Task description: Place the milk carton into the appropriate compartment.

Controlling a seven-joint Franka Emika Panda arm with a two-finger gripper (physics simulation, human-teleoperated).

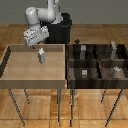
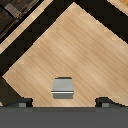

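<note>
The milk carton (image 1: 42, 56) (image 2: 63, 87) stands upright on the floor of the light wooden bin (image 1: 10, 62), toward its back. The tool (image 1: 39, 46) (image 2: 63, 103) hangs just above it, fingers spread and released, gripping nothing. The dark 4-compartment bin (image 1: 69, 64) sits at the exterior view's right.

The tray (image 1: 15, 67) showed pale tan wood, its grain running in soft streaks, with a slightly darker tan rim. On it the milk carton (image 1: 42, 56) was pale grey, whiter at its peak. From the wrist it read grey with a white edge (image 2: 63, 87). The compartment box (image 1: 70, 70) was dark brown, almost black, striped with lighter grain. The arm (image 1: 42, 15) was white and light grey against a black base (image 1: 62, 31). The floor (image 1: 100, 35) was warm honey-brown planks.
</note>
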